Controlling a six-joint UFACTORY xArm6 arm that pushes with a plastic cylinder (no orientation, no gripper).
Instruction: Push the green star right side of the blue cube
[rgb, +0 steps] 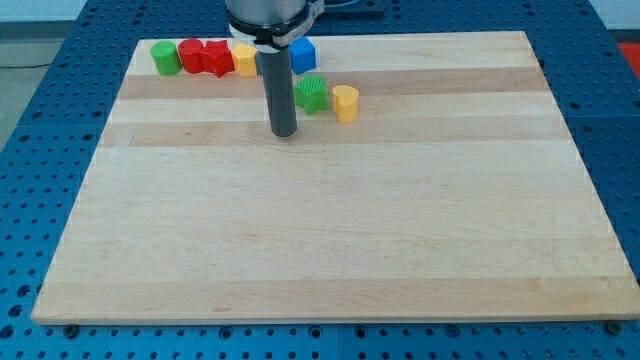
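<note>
The green star (311, 93) lies near the view's top centre of the wooden board (330, 220). The blue cube (303, 54) sits just above it, at the board's top edge, partly hidden by the arm. My tip (284, 132) rests on the board just left of and slightly below the green star, close to it; contact cannot be told. The rod rises straight up from the tip and covers part of the row of blocks behind it.
A yellow heart-shaped block (345, 103) sits just off the green star's right side. Along the top left edge stand a green cylinder (165, 58), a red block (191, 55), a red star (216, 57) and a yellow block (245, 59).
</note>
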